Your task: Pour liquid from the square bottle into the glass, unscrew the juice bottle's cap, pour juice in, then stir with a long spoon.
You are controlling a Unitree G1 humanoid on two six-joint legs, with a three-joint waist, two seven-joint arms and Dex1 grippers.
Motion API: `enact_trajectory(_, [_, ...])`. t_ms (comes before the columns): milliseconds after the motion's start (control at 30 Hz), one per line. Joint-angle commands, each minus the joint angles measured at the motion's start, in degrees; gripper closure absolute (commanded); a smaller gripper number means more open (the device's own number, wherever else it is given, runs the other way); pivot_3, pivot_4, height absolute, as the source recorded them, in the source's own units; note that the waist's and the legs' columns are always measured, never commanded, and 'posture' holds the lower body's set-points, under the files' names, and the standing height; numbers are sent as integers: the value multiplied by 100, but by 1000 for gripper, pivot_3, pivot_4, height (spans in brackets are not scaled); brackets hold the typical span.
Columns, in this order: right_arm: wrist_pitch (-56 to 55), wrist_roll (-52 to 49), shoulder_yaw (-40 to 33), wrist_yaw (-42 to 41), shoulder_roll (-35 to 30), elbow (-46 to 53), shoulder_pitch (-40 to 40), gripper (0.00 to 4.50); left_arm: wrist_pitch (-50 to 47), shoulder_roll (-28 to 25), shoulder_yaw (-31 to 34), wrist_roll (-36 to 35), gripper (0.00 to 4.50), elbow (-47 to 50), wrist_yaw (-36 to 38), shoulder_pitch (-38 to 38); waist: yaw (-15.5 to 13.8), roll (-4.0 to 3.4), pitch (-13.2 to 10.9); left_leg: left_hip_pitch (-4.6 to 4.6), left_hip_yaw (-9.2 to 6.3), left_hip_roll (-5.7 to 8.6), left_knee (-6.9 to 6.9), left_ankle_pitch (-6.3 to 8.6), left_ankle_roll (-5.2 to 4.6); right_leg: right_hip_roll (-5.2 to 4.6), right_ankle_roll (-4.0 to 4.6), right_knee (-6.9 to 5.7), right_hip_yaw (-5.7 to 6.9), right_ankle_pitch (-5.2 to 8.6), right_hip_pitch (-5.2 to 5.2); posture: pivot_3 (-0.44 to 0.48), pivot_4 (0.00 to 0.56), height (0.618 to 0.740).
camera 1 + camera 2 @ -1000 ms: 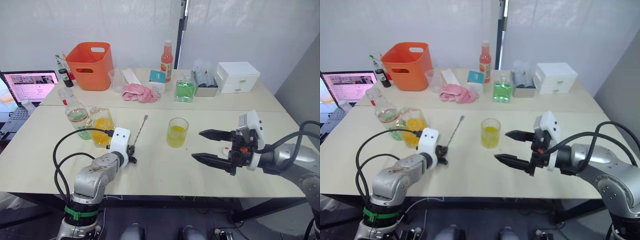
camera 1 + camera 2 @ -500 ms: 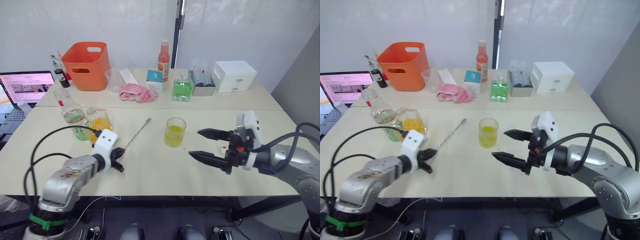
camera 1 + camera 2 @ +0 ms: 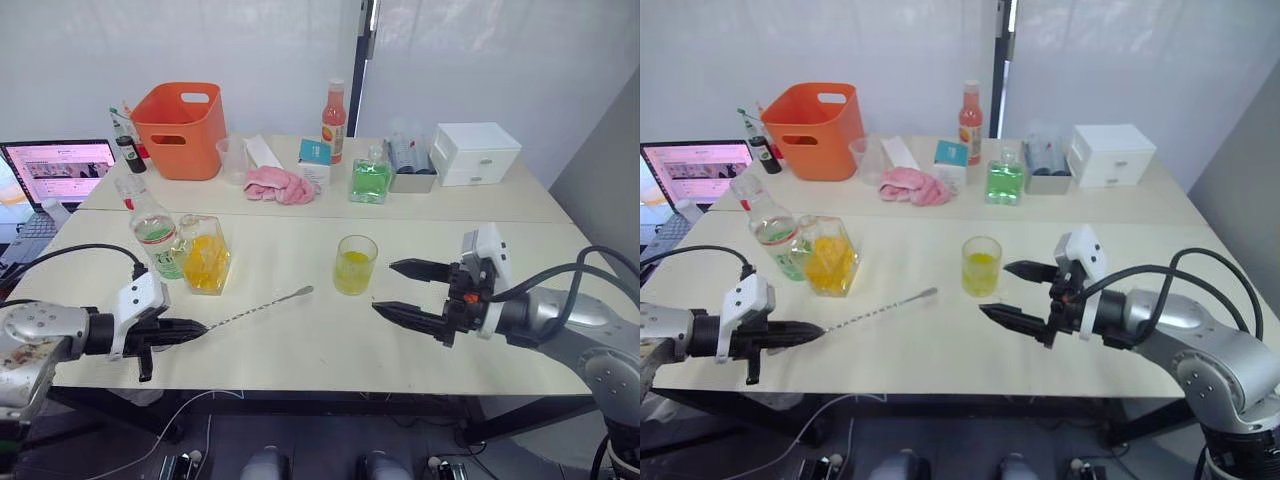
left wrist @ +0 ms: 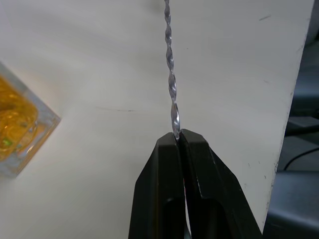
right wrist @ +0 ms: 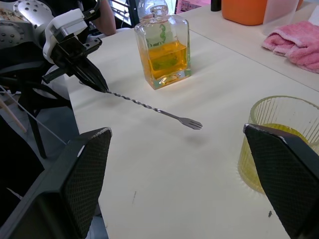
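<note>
**Ops:** Why is my left gripper (image 3: 190, 326) out so far from the glass (image 3: 355, 264)?

**Me:** I've got it clamped partway along the long spoon (image 3: 258, 306), fingers closed tight on the twisted shaft. The spoon is long, so holding it this far back leaves the gripper well to the left of the glass while the far end sits just left of it, above the desk (image 3: 300, 350). That end looks forked from the right wrist view, so I can't tell where the bowl is.

**Ops:** And the right one?

**Me:** My right gripper (image 3: 403, 290) is wide open, holding nothing, just right of the glass, I'd guess ready to steady it for stirring.

**Ops:** Count for me.

**Me:** One glass, with yellow liquid more than halfway up it. One square bottle (image 3: 205, 256) with orange liquid and one clear bottle (image 3: 155, 235), touching or nearly so, well left of the glass. One spoon. I can't make out the cap.
</note>
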State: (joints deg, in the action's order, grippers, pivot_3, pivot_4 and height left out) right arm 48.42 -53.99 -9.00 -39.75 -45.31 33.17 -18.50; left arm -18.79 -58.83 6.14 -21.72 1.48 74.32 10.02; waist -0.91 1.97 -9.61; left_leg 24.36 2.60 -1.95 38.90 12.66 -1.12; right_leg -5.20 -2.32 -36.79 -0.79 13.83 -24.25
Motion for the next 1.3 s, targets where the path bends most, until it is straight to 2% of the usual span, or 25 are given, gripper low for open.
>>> enact_trajectory(33, [-84,16,-91,83,9,122,-68,0,409,-40,-434,433,4479,-259,217,183,23,0,0,1,5,0,-1,1,-1,1,-1,-1,0,0,-1,0,150,715])
enact_trajectory(133, [-50,-24,-96,165,24,174,-75,0,686,-14,-786,845,4479,-645,197,290,70,0,0,0,17,0,-7,2,-3,4,-1,-5,-3,-1,-7,0,150,715])
enact_trajectory(267, [-31,-60,-122,263,21,226,-45,0,587,47,-907,868,4479,-805,242,522,69,0,-1,-2,18,-2,-6,2,-3,6,-1,-11,-3,0,-6,0,150,715])
enact_trajectory(400, [-22,-95,-129,373,49,264,-2,0,481,26,-889,793,3251,-895,366,765,50,0,-1,-2,18,-2,-3,2,-3,5,-3,-12,-3,-1,-4,0,150,715])
enact_trajectory(500, [-13,-135,-122,426,71,283,19,0,188,-42,-870,691,2146,-694,467,858,44,1,-1,0,18,-1,-2,2,-3,5,-3,-12,-3,-1,-5,0,150,715])
enact_trajectory(600, [-11,-159,-109,476,91,298,12,0,-64,-75,-902,679,1258,-450,521,895,45,1,-1,0,18,-1,-3,2,-3,6,-4,-12,-3,0,-5,0,150,715])
enact_trajectory(800, [-1,-206,-88,578,113,310,-22,0,-20,-160,-1178,1104,1258,-148,479,727,45,0,-1,0,18,0,-3,2,-3,7,-4,-12,-4,0,-5,0,150,715])
enact_trajectory(967, [10,-271,-100,659,121,335,-52,0,503,-331,-1459,1689,2709,-254,387,529,47,0,0,-4,19,0,-3,2,-3,7,-4,-12,-5,0,-3,0,150,715])
enact_trajectory(1133, [-4,-274,-96,696,131,326,-74,0,645,-189,-1532,1781,4367,-437,326,709,72,-6,3,-10,24,-1,-6,2,-3,8,-3,-16,-8,0,-3,0,150,715])
enact_trajectory(1300, [-9,-246,-81,713,134,279,-100,0,794,-66,-1450,1422,4456,-494,721,935,62,-10,5,-9,26,0,-4,2,-3,7,-4,-17,-9,1,-3,0,150,715])
